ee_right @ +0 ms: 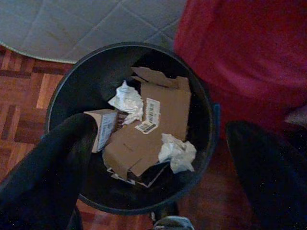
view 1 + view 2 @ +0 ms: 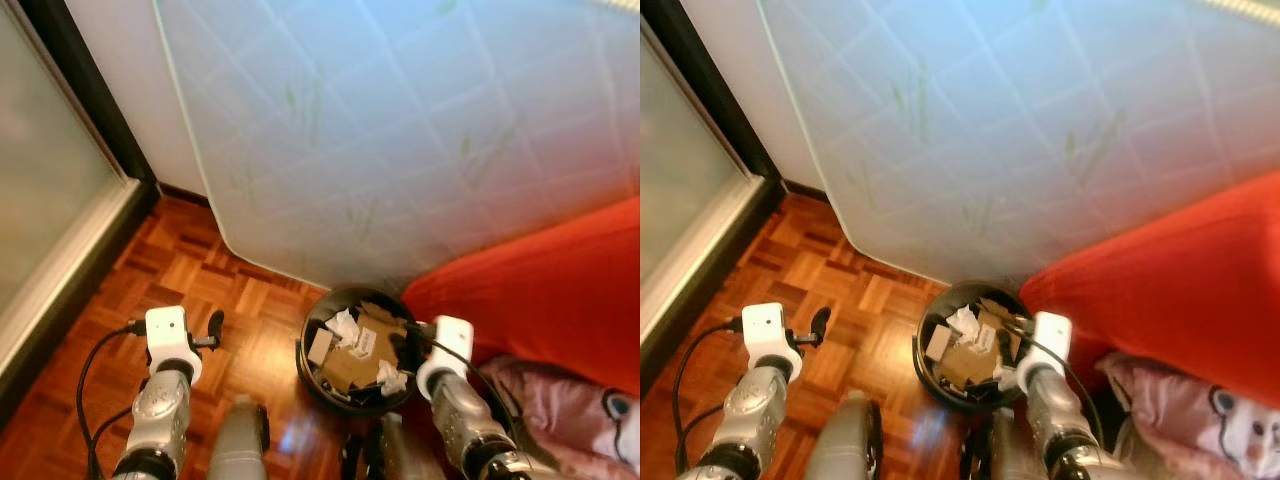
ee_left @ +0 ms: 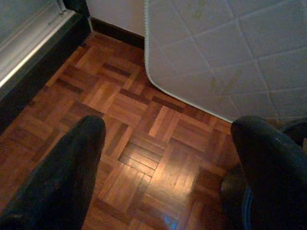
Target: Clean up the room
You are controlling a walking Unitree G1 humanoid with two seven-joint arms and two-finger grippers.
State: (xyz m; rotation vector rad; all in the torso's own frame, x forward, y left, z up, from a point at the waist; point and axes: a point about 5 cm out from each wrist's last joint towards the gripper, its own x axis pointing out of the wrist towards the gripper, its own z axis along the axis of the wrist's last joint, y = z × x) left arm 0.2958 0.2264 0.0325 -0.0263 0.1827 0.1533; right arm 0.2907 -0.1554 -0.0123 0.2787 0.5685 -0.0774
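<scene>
A black bin (image 2: 355, 350) is sitting at lower centre of the head views on the parquet floor (image 2: 200, 290), holding cardboard (image 1: 153, 129) and crumpled paper (image 1: 176, 152). The right pincer (image 1: 158, 167) is hovering over it, fingers apart and gripping nothing. The left pincer (image 3: 168, 163), also spread, is hanging above bare floor, lower left. A quilted mattress (image 2: 400, 130) is leaning behind; red bedding (image 2: 540, 290) is lying right.

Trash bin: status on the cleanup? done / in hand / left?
Done: the black trash bin already holds flattened cardboard and crumpled paper.
In hand: nothing. The right claw is open above the bin; the left claw is open over the parquet floor.
Left: no loose litter shows on the visible floor beside the mattress and red cover.
</scene>
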